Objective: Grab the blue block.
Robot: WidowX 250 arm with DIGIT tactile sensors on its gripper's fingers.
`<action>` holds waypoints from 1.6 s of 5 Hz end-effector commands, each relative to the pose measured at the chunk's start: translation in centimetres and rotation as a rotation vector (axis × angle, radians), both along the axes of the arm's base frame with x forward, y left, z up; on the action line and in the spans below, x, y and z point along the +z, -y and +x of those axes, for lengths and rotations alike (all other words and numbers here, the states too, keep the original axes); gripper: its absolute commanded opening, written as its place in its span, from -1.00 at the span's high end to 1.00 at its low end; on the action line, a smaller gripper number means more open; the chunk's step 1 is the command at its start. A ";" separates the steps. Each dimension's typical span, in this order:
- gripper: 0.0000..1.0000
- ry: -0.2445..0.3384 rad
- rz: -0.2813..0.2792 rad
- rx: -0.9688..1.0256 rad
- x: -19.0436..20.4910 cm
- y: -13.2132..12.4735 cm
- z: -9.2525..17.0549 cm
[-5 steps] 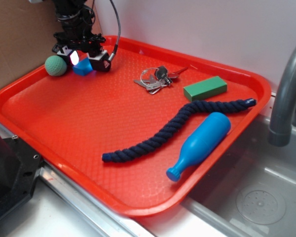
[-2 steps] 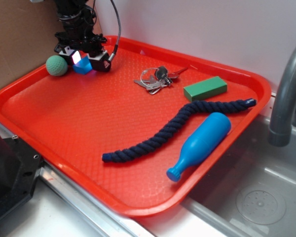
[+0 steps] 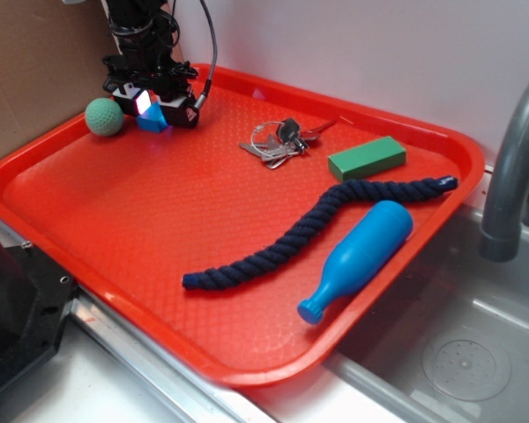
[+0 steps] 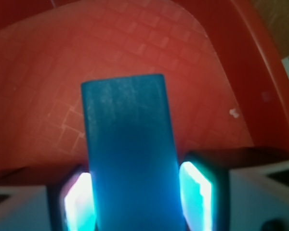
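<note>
The blue block [image 3: 152, 122] sits at the far left corner of the red tray [image 3: 159, 211], just right of the green ball [image 3: 104, 116]. My gripper [image 3: 154, 110] stands over the block with one finger on each side of it. In the wrist view the blue block [image 4: 127, 144] fills the gap between the two glowing pads [image 4: 197, 192], and both pads press against its long sides. The gripper [image 4: 135, 197] is shut on it. The block's lower end is hidden under the fingers.
On the tray lie a bunch of keys [image 3: 278, 139], a green rectangular block [image 3: 367, 158], a dark blue rope [image 3: 317, 229] and a blue pin-shaped bottle [image 3: 357, 257]. A grey faucet [image 3: 511, 159] and sink [image 3: 458, 352] are to the right. The tray rim rises close behind the gripper.
The gripper's fingers have drawn in onto the blue block and shifted slightly right, away from the green ball. The block now looks tipped between them.
</note>
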State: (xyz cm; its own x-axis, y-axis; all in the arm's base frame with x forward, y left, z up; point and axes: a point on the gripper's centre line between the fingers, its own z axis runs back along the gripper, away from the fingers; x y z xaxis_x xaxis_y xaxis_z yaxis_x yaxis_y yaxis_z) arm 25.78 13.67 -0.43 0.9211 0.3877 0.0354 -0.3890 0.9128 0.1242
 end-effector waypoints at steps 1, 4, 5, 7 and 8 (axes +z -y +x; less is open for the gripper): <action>1.00 -0.131 -0.040 -0.007 -3.6 0.7 -2.0; 1.00 0.022 -0.159 -0.223 6.9 9.5 -6.6; 1.00 0.112 -0.181 -0.290 11.7 11.6 -8.9; 1.00 0.110 -0.197 -0.336 21.6 12.8 -9.2; 1.00 0.071 -0.186 -0.300 23.1 12.7 -8.2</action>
State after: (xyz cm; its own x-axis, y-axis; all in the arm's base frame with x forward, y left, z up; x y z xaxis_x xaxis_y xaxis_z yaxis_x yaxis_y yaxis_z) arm 17.80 0.31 21.58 0.9951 0.0968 0.0187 -0.0953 0.9928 -0.0722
